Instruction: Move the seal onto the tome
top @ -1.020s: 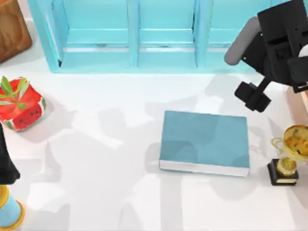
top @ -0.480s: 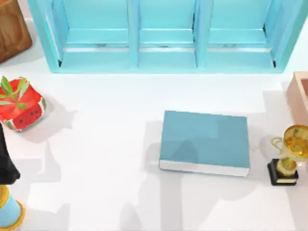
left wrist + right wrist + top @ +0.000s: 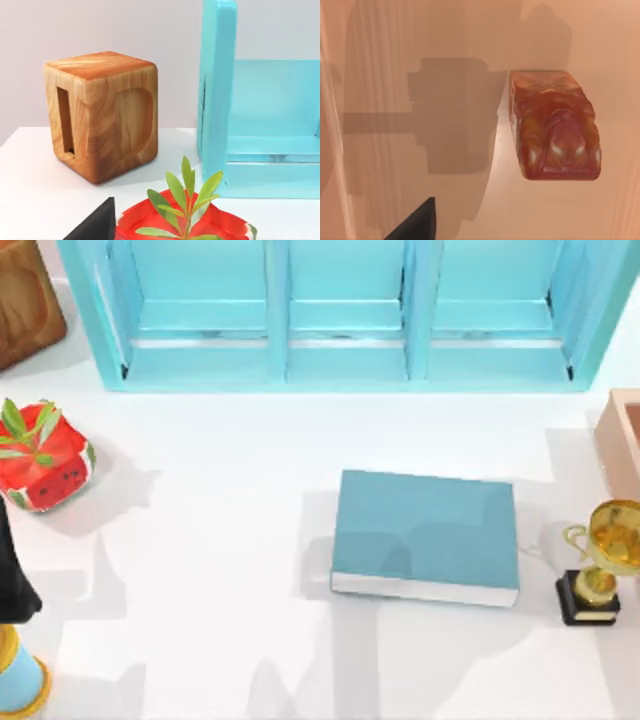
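On the white worktop [image 3: 220, 570], the largest thing is the light-blue shelf unit [image 3: 340, 315] along the far edge. In front of it, a little toward the top view's right, lies the tome [image 3: 425, 537], a thick rectangular book with a plain teal-blue cover and white page edges, flat and with nothing on its cover. Left of the shelf unit, at the far left corner, stands a wooden block [image 3: 102, 112] with a slot and a rounded recess. Well to the left of the tome sits a red watermelon-patterned pot [image 3: 45, 455] with green leaves. Just right of the tome stands a gold trophy [image 3: 600, 562] on a black base, apart from the book. Behind the trophy, at the right edge, is the corner of a pinkish-tan tray [image 3: 622, 435].

The right wrist view looks onto a pinkish-tan surface where the seal [image 3: 555, 125], a tan-brown blocky stamp with a rounded dark red top, lies on its side. A dark finger tip [image 3: 417, 222] of the right hand shows at the picture's edge; whether that hand is open or closed cannot be told. The left arm [image 3: 15, 575] sits at the worktop's left edge, below the pot; its hand's state cannot be told either.
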`<move>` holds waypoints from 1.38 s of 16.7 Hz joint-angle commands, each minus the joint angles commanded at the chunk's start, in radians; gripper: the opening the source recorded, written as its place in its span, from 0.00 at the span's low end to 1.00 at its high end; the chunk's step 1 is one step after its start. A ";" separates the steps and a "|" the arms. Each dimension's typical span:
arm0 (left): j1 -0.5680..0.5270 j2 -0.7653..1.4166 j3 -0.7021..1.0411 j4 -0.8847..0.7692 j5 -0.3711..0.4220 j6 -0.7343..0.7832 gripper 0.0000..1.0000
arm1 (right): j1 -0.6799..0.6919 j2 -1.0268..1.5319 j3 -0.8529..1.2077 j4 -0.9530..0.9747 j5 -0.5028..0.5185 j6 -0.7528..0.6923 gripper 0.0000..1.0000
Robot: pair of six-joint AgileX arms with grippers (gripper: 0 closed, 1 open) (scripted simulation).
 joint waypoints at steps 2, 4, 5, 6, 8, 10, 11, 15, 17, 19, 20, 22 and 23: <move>0.000 0.000 0.000 0.000 0.000 0.000 1.00 | 0.004 -0.004 -0.002 0.000 0.002 -0.001 1.00; 0.000 0.000 0.000 0.000 0.000 0.000 1.00 | 0.001 0.000 -0.001 -0.004 0.001 -0.001 1.00; 0.000 0.000 0.000 0.000 0.000 0.000 1.00 | 0.000 0.005 -0.007 0.008 0.000 -0.001 1.00; 0.000 0.000 0.000 0.000 0.000 0.000 1.00 | -0.002 0.012 -0.016 0.029 0.000 -0.002 1.00; 0.000 0.000 0.000 0.000 0.000 0.000 1.00 | -0.003 0.034 -0.053 0.098 0.000 -0.001 1.00; 0.000 0.000 0.000 0.000 0.000 0.000 1.00 | 0.001 0.059 -0.118 0.193 0.000 0.002 1.00; 0.000 0.000 0.000 0.000 0.000 0.000 1.00 | 0.003 0.069 -0.156 0.241 0.001 0.004 1.00; 0.000 0.000 0.000 0.000 0.000 0.000 1.00 | 0.003 0.105 -0.264 0.369 0.001 0.005 1.00; 0.000 0.000 0.000 0.000 0.000 0.000 1.00 | 0.003 0.106 -0.269 0.376 0.001 0.005 1.00; 0.000 0.000 0.000 0.000 0.000 0.000 1.00 | 0.003 0.106 -0.269 0.376 0.001 0.005 1.00; 0.000 0.000 0.000 0.000 0.000 0.000 1.00 | 0.003 0.106 -0.269 0.376 0.001 0.005 0.92; 0.000 0.000 0.000 0.000 0.000 0.000 1.00 | 0.003 0.106 -0.269 0.376 0.001 0.005 0.77; 0.000 0.000 0.000 0.000 0.000 0.000 1.00 | 0.003 0.106 -0.269 0.376 0.001 0.005 0.70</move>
